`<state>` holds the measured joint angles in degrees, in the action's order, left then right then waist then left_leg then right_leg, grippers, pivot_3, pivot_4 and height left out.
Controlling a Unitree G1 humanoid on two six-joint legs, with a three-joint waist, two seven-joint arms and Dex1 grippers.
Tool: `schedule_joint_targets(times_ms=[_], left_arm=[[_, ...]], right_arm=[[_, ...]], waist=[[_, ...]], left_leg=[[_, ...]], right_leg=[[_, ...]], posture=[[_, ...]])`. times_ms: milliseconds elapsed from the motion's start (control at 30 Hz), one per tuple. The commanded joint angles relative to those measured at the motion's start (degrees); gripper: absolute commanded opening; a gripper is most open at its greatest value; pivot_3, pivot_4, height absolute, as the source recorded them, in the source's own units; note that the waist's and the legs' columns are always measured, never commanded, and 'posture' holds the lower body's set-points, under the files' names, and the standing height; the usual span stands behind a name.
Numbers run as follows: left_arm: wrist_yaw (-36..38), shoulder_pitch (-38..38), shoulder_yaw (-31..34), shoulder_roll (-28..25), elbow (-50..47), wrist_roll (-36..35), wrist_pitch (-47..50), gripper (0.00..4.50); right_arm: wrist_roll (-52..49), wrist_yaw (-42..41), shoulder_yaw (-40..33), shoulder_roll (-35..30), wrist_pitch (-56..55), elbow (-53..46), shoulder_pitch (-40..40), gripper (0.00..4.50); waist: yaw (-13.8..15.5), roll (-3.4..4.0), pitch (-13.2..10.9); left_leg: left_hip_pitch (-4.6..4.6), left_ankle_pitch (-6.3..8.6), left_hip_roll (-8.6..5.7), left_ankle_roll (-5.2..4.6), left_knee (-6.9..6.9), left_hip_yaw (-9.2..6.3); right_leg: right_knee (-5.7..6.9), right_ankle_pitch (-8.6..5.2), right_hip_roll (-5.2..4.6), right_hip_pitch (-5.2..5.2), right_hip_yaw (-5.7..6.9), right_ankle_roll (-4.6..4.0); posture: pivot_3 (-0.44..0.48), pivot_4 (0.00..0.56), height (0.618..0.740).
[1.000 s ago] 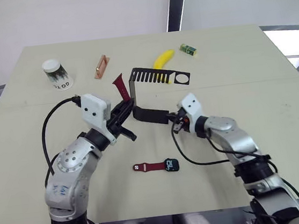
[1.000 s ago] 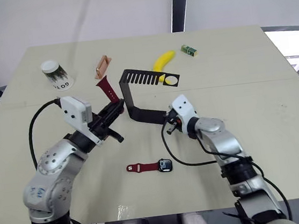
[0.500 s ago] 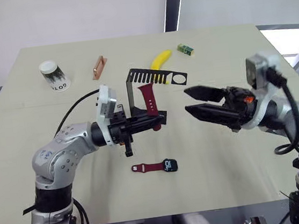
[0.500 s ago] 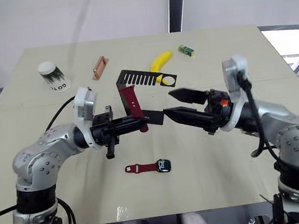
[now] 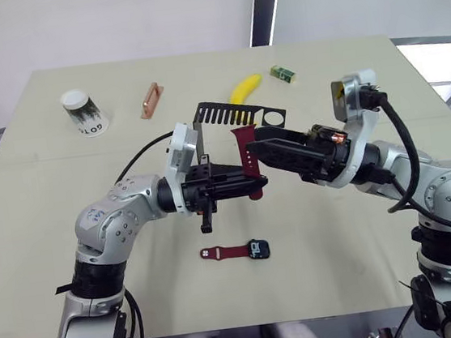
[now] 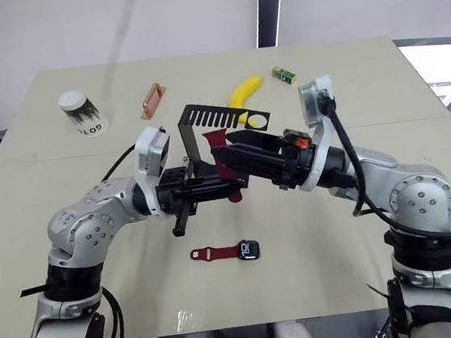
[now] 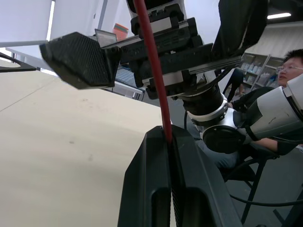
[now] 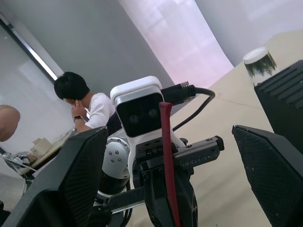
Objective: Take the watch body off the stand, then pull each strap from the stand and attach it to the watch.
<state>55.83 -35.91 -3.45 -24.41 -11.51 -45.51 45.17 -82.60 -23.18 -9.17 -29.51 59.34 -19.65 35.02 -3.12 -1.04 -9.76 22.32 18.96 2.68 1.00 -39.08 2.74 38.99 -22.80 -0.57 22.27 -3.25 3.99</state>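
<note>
My left gripper [image 5: 254, 187] stays clamped on a strap [image 5: 246, 155]; right gripper [image 5: 261, 142], jaws apart, has closed in around its top since earlier.

The thin black sheet-metal stand [image 5: 221, 116] has a matt, painted look. The maroon strap [image 5: 247, 160] looks like soft, smooth rubber with a dull finish. The small dark watch body [image 5: 258, 249] has a glossy glass face. The pale beige counter [image 5: 351, 66] is smooth and matt. The left hand [image 7: 168, 156] has smooth black plastic fingers; the right hand's pads [image 8: 272, 165] show a fine woven texture.
</note>
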Motion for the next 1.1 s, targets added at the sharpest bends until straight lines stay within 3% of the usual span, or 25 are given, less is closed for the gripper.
schedule_joint_targets(times_ms=[33, 133, 533, 600, 800, 933, 1100], left_arm=[[0.45, -0.78, -0.18, 0.33, -1.25, 0.04, -0.97, 0.0], [-0.06, -0.59, -0.25, 0.73, -1.97, -0.26, -0.67, 0.0], [-0.11, -0.51, -0.03, 0.64, -2.33, -0.04, -0.85, 0.0], [-0.12, -0.55, -0.02, 0.59, -2.33, 0.01, -0.91, 0.0], [-0.56, -0.85, 0.1, 0.77, -2.53, -0.14, -0.76, 0.0], [-0.68, -0.79, 0.03, 0.82, -2.53, -0.11, -0.8, 0.0], [-0.45, -0.88, -0.01, 0.72, -2.09, 0.11, -1.11, 0.0]], right_arm=[[1.16, 0.23, 0.04, -0.2, -1.41, -0.55, 1.59, 3.94], [1.95, -0.86, 0.42, -0.35, -1.58, -0.92, 1.73, 3.25], [3.46, -2.62, 1.2, 0.15, -2.81, -1.31, 2.18, 3.25], [3.46, -2.61, 1.19, 0.18, -2.87, -1.22, 2.31, 2.74], [3.54, -2.75, 1.35, 0.12, -2.77, -1.39, 2.26, 2.74], [3.32, -2.82, 1.22, 0.09, -2.75, -1.44, 2.26, 1.6], [3.68, -2.84, 1.42, -0.09, -2.62, -1.38, 2.49, 1.6]], waist=[[-0.04, 0.0, 0.0], [-0.07, 0.0, 0.0], [-0.05, 0.0, 0.0], [-0.05, 0.0, 0.0], [-0.05, 0.0, 0.0], [-0.05, 0.0, 0.0], [-0.05, 0.0, 0.0]], left_leg=[[0.01, 0.0, 0.0, 0.0, 0.0, 0.0], [0.05, 0.0, 0.01, 0.0, 0.0, 0.0], [0.06, 0.0, 0.01, 0.0, 0.0, 0.0], [0.06, 0.0, 0.01, 0.0, 0.0, 0.0], [0.06, 0.0, 0.01, 0.0, 0.0, 0.0], [0.06, 0.0, 0.01, 0.0, 0.0, 0.0], [0.06, 0.0, 0.01, 0.0, 0.0, 0.0]], right_leg=[[0.0, 0.0, 0.0, 0.02, 0.0, 0.0], [0.04, 0.0, 0.01, 0.09, 0.0, 0.0], [0.04, 0.0, 0.0, 0.1, 0.0, 0.0], [0.04, 0.0, 0.0, 0.1, 0.0, 0.0], [0.03, 0.0, 0.0, 0.1, 0.0, 0.0], [0.03, 0.0, 0.0, 0.1, 0.0, 0.0], [0.03, 0.0, 0.0, 0.1, 0.0, 0.0]], posture=[[0.0, 0.15, 0.74], [0.0, 0.15, 0.74], [0.0, 0.15, 0.74], [0.0, 0.15, 0.74], [0.0, 0.15, 0.74], [0.0, 0.15, 0.74], [0.0, 0.15, 0.74]])
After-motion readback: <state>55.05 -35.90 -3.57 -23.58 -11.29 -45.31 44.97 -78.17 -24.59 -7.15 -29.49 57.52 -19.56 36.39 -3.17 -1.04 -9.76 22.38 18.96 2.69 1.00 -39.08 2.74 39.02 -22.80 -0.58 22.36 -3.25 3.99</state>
